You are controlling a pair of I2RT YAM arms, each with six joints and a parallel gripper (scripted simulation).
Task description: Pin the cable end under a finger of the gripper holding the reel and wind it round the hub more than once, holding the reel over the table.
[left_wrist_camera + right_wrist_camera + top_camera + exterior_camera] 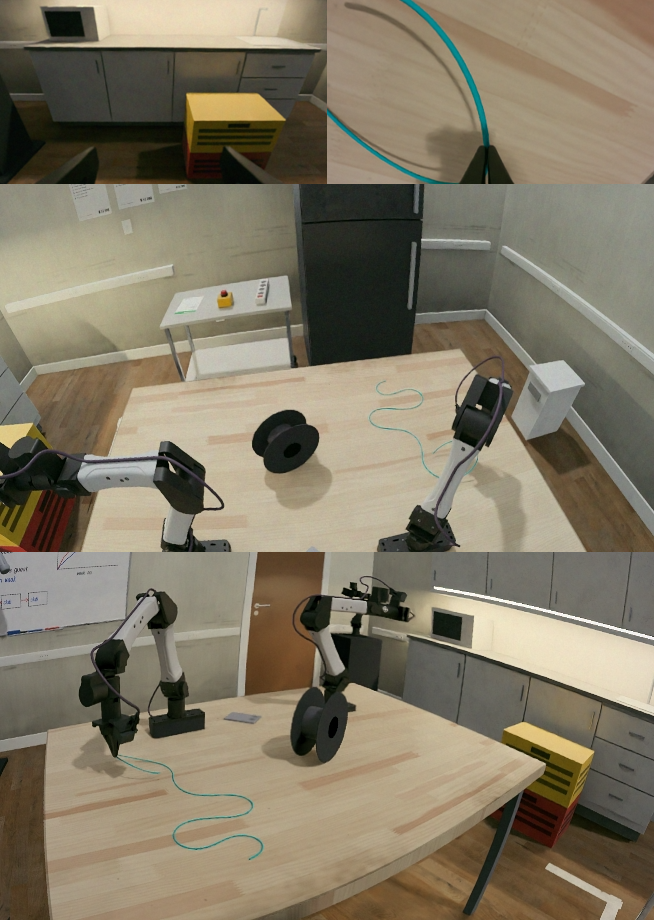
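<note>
The black reel (276, 458) (311, 724) stands on its flange rims on the table, its hub bare, with no gripper at it. The teal cable (369, 417) (252, 805) (470, 81) lies in wavy bends on the table, its part near the right gripper raised slightly. My right gripper (116, 754) (486, 154) is shut on the cable just above the table, a short way from one end, with a short tail and the long run leading off. In the top view its tips are hidden. My left gripper (159, 154) is open and empty, beyond the table, facing away from reel and cable.
The wooden table (350, 504) (350, 832) carries both arm bases at one edge. A small grey flat plate (243, 717) lies between the bases. Yellow and red crates (547, 764) (234, 123) stand on the floor beside the table, below and ahead of the left gripper.
</note>
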